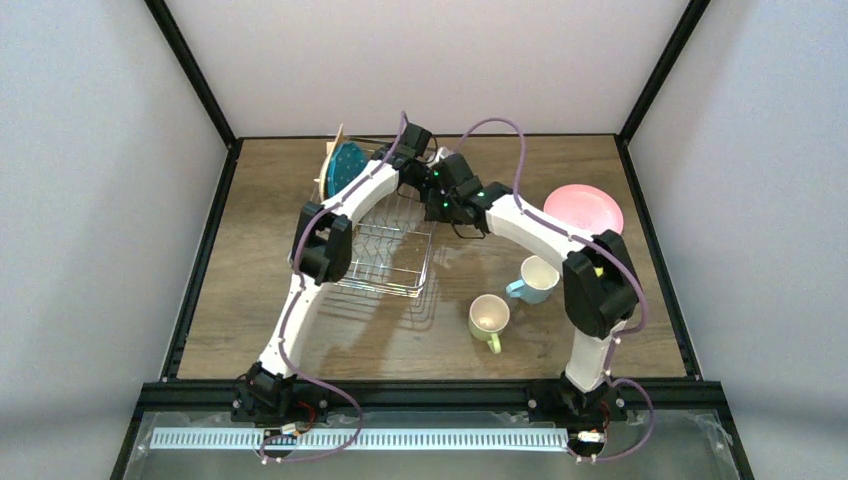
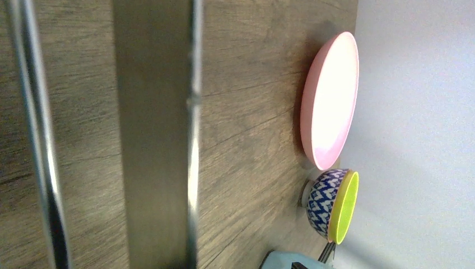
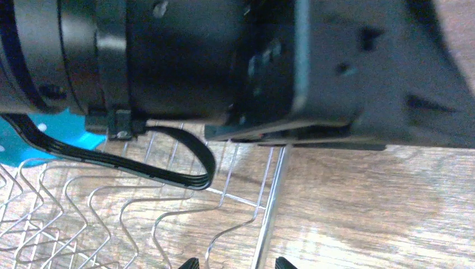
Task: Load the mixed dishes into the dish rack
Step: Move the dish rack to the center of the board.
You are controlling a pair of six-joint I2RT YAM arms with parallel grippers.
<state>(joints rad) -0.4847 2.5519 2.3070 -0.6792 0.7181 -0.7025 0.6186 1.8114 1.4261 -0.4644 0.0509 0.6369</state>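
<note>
Bolted at the near edge of the wooden table (image 1: 240, 320), the left arm's base (image 1: 268, 388) and the right arm's base (image 1: 590, 400) sit side by side, and both arms bend inward toward the far middle. Beyond them, right of centre on the bare wood, two mugs stand upright and mouth-up. The pale yellow-green mug (image 1: 489, 320) is the nearer, and the light-blue mug (image 1: 535, 279) is just past it and a little to the right, close but apart. Left of the mugs lies the dish rack (image 1: 385, 262), a low silver wire basket. The lime-inside patterned bowl (image 2: 331, 204) is mostly hidden behind the right arm's elbow (image 1: 600, 285) from above. The left wrist view shows it on the table between the blue mug and the pink plate (image 1: 583, 210), just beside the plate, which lies flat farther back on the right. The right gripper (image 3: 235, 264) hangs low at the rack's far right corner, its fingertips spread apart with a rim wire running up between them and neither tip seen pressing on it. Just beyond, over the rack's far end, the left gripper (image 1: 418, 140) has its jaws at their widest. Its fingers do not show in its own view, which blurred rack wires fill close to the lens, and nothing is seen held. Farthest back, the teal dotted plate (image 1: 347, 167) stands on edge at the rack's far left end, with the tan woven-look plate (image 1: 337, 140) upright just behind it.
</note>
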